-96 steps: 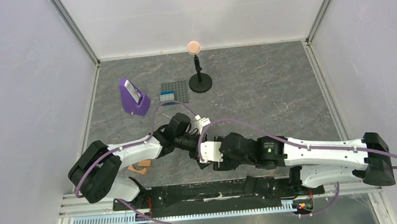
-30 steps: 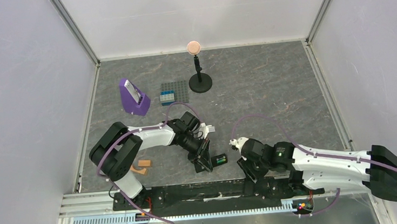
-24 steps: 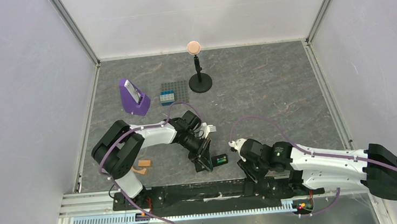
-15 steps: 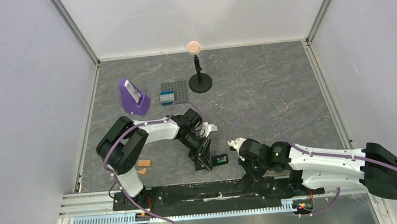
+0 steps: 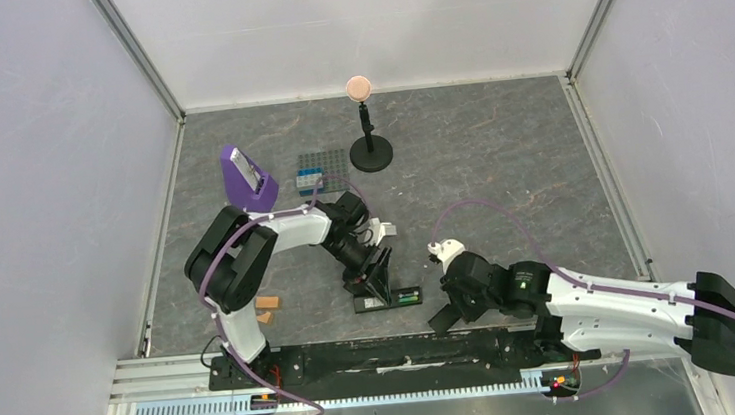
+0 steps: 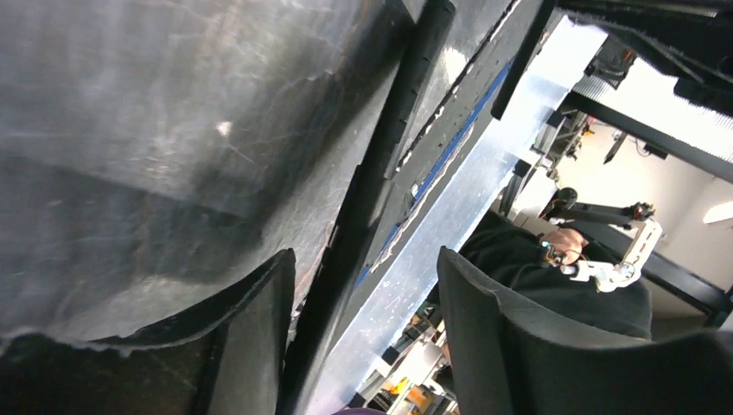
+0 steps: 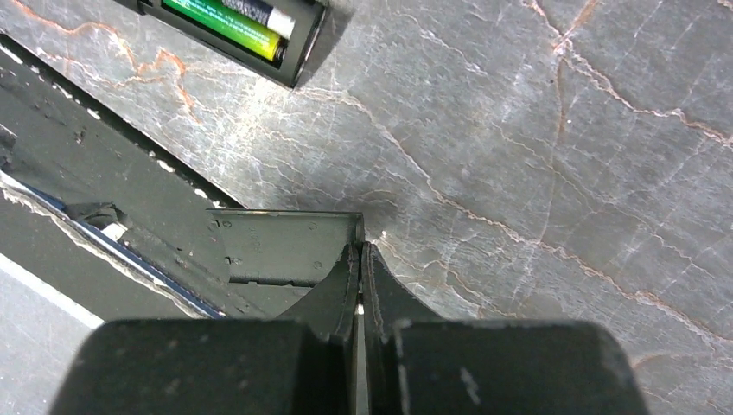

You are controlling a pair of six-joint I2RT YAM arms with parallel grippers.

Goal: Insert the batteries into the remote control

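Our left claw [image 5: 377,275] has let go of the remote control [image 5: 372,304], which it held up on its edge a moment ago. Now the remote lies flat on the table [image 5: 501,176]. The left claw hangs just above it, wide open, with nothing between its fingers. Both batteries [image 7: 233,22] sit side by side in the hollow at the remote's right end, so we think the loading is done and only the lid is left.

Further right, our right claw [image 7: 359,255] is shut tight. Its tips sit at the corner of a thin black plate [image 7: 277,246], which looks like the lid. We cannot tell if it is pinched. Next we need to lift that plate, carry it left and fit it over the batteries.
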